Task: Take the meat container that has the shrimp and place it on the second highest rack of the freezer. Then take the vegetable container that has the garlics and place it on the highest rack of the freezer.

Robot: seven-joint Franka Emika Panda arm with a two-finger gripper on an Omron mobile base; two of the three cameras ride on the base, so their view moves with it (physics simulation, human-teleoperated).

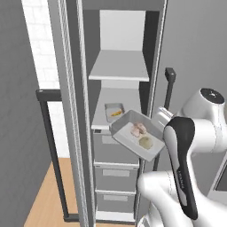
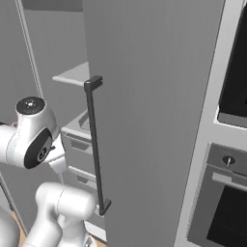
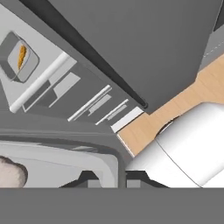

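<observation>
Vegetable container [image 1: 136, 134]: shallow grey rounded tray

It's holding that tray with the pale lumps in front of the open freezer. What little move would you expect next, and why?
Probably lift the vegetable container higher, toward the highest rack. The gripper is shut on its rim, and it hangs tilted below the lower shelf, where the meat container with the shrimp already sits. The garlics belong on the bare shelf above.

Grey walls, a white brick panel [image 1: 40, 40], wood floor [image 1: 48, 195] — built-in oven [image 2: 224, 202] at right.
</observation>
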